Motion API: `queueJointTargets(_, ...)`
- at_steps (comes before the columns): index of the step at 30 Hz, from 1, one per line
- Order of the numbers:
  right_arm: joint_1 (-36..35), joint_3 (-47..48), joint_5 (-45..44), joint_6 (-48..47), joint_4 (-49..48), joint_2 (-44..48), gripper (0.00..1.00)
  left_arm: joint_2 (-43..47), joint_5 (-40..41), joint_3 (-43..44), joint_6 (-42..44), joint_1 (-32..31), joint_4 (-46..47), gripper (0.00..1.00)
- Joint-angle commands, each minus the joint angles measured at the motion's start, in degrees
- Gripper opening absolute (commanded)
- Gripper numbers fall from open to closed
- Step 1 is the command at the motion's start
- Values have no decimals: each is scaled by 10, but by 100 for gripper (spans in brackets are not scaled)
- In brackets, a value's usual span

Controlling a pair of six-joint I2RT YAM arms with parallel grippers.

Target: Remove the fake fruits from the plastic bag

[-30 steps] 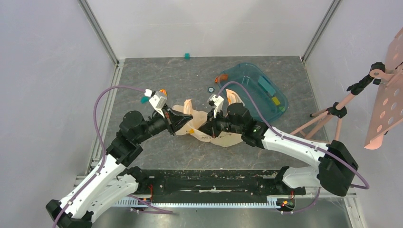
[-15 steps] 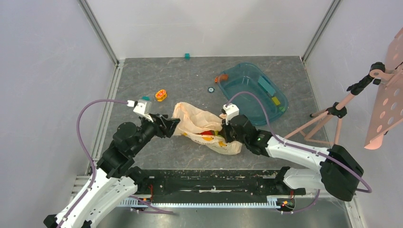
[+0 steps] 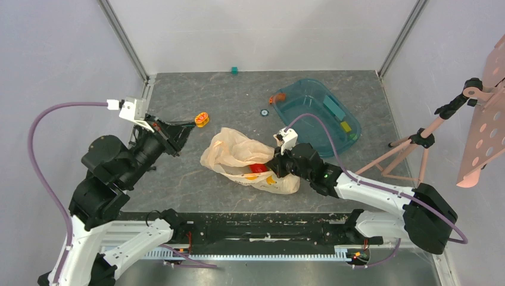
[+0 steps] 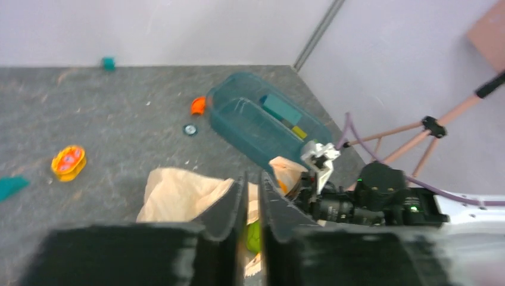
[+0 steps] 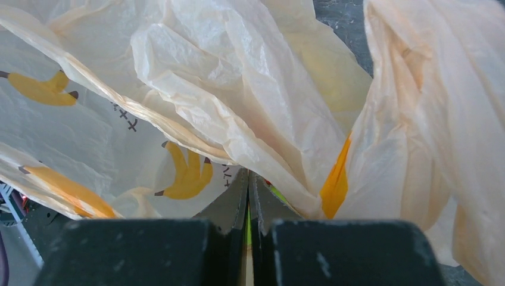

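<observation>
Step in hand: opening up the plastic bag (image 3: 235, 152) so its contents can be reached. By my reckoning none of the fake fruits is out yet.
Bag's place: crumpled on the table (image 3: 178, 89), in the middle ahead of both arms, near the teal tub (image 3: 315, 104) but not touching it.
Fruits: inside the bag. A red fruit (image 3: 257, 168) shows through the film toward the right end, and a green fruit (image 4: 253, 236) peeps out in the left wrist view. A yellow patch beside the red one could be the banana or only print; I cannot tell.
Right claw (image 5: 249, 179): clenched on a fold of the bag at its right end, held low by the table.
Left claw (image 4: 252, 179): up and off to the left, well apart from the bag, near the orange ring toy (image 3: 202, 119). Its fingers are parted a little with nothing between them.
Next move, as I judge it: the left claw needs to come down to the loose left end, find the mouth and either spread it or reach in for a fruit, while the right keeps the film pinned.
Watch for: thin film bunching over the fruits, so that a pinch takes plastic and not fruit.
</observation>
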State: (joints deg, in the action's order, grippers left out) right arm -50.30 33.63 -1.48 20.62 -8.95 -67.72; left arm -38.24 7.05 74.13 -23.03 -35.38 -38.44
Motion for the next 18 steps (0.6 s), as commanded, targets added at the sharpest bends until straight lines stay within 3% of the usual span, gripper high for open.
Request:
queueJointTargets(1,0,28,11,11,-36,-12,0,-64,-130,67,5,0,-28,2)
queueJointTargets(3,0,28,11,14,-43,-13,0,-75,-184,48,-20,-1,0,2)
queueJointTargets(6,0,28,13,20,-52,-16,0,-73,-192,-12,-57,-27,54,2)
queueJointTargets(13,0,19,13,32,-63,-23,0,-143,17,-65,-54,-285,87,2)
queueJointTargets(18,0,6,13,37,-66,-13,0,-188,54,-162,-87,-315,156,2)
